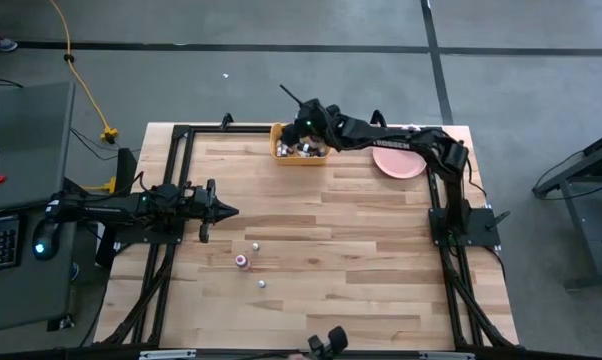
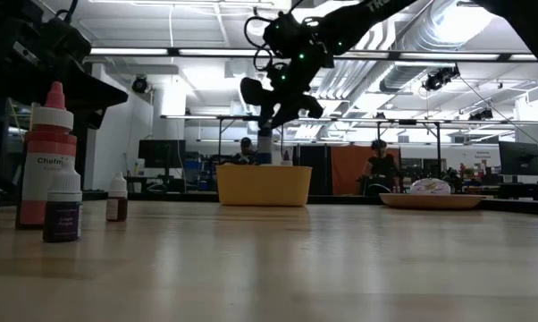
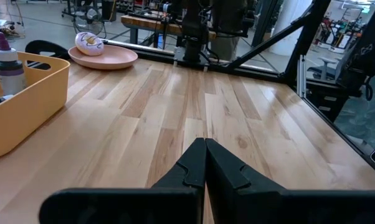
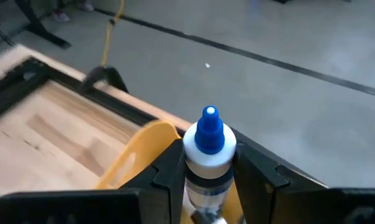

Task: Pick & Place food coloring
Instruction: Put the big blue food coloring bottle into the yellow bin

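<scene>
Above the yellow bin at the far edge of the table, the right gripper is held with its fingers closed on a bottle with a blue cap, which is kept upright between them. In the low view that bottle is seen hanging over the bin, its lower end near the rim; whether it touches anything inside cannot be told. Several more small bottles are gathered inside the bin, and one with a purple label and a pinkish cap is seen standing there from the left wrist view. Just beside the bin, on the right arm's side, a pink plate is set, with a pale donut on it. Three bottles are left on the open wood near the middle of the table: a small white one, a larger pink-red one just beside it, and another small white one nearer the front edge. In the low view these are seen as a tall red bottle, a short one with a purple label and a small brown one. The left gripper is held low over the table's left side, well apart from the bin, with its fingers pressed together and nothing between them.
</scene>
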You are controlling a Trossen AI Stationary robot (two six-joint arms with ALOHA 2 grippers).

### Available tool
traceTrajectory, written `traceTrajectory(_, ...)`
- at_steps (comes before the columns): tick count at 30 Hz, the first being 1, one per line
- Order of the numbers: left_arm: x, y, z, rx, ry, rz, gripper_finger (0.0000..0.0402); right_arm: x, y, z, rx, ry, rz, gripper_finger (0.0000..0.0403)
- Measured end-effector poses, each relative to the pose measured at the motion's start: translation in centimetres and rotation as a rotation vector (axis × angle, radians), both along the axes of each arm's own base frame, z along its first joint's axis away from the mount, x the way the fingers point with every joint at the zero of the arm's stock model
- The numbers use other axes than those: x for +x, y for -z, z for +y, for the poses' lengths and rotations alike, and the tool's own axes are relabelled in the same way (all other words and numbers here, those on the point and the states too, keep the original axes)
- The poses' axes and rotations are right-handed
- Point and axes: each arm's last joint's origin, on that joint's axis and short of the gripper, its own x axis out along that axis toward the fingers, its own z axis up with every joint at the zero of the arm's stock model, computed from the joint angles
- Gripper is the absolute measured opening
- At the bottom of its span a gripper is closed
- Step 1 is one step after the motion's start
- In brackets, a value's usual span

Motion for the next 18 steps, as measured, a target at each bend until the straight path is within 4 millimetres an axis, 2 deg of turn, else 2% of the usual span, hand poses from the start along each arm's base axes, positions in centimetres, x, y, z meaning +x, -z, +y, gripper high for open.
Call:
traceTrajectory(7,0.0,0.0,0.0,0.000,0.001,0.000,0.0001,0.4,2.2,-1.6,0.042,0.009,-0.018,0.0104)
traceTrajectory(15,0.0,0.0,0.0,0.000,0.003,0.000,0.0001,0.6,4.4,-2.2,0.091,0.029,0.019,0.0104)
traceTrajectory(18,0.0,0.0,0.0,-0.001,0.002,0.000,0.0001,0.3,4.7,-2.3,0.124,0.066,0.018,0.0104)
